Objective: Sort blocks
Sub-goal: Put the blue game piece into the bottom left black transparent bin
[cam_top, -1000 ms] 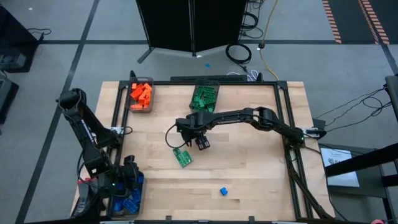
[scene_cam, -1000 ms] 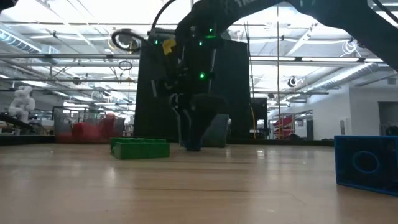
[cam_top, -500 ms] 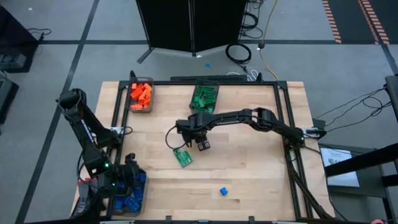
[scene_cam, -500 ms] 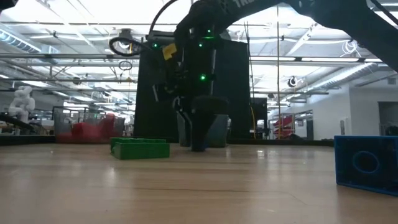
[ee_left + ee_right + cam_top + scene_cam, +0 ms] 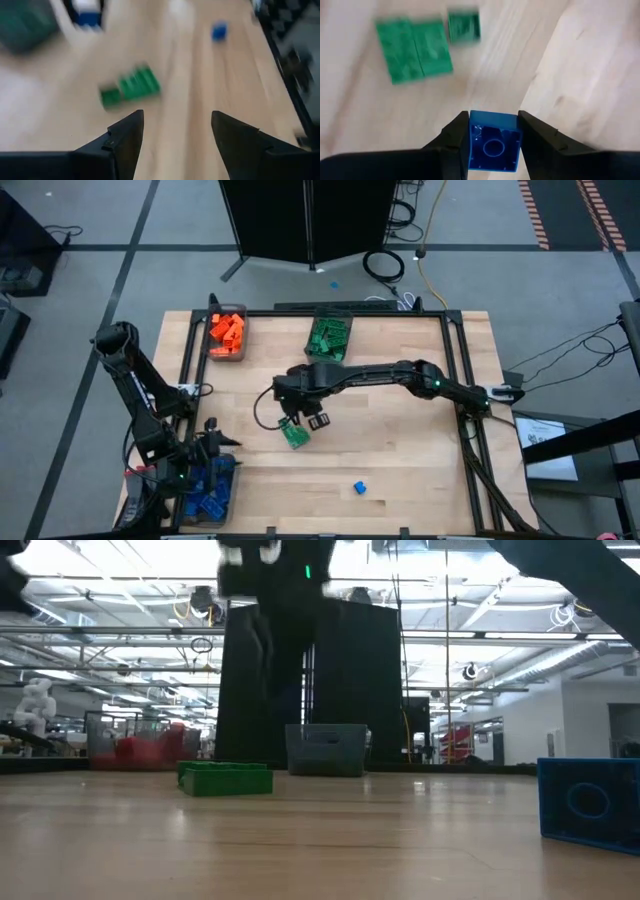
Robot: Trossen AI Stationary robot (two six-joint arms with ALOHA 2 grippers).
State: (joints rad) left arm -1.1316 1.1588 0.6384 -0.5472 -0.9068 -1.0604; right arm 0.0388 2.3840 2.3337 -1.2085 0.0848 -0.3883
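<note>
Your small blue studded plastic brick (image 5: 493, 147) sits clamped between the two dark fingers of the right end effector (image 5: 312, 418), above the middle of the pale wooden worktop (image 5: 400, 450). Just beside it lie two green studded bricks side by side with a smaller green brick (image 5: 464, 25) next to them. Another small blue brick (image 5: 359, 487) rests well apart, toward the near edge. Your left end effector (image 5: 175, 137) stands with its fingers apart and nothing between them, at the bin of blue bricks (image 5: 207, 498) on the left near corner.
</note>
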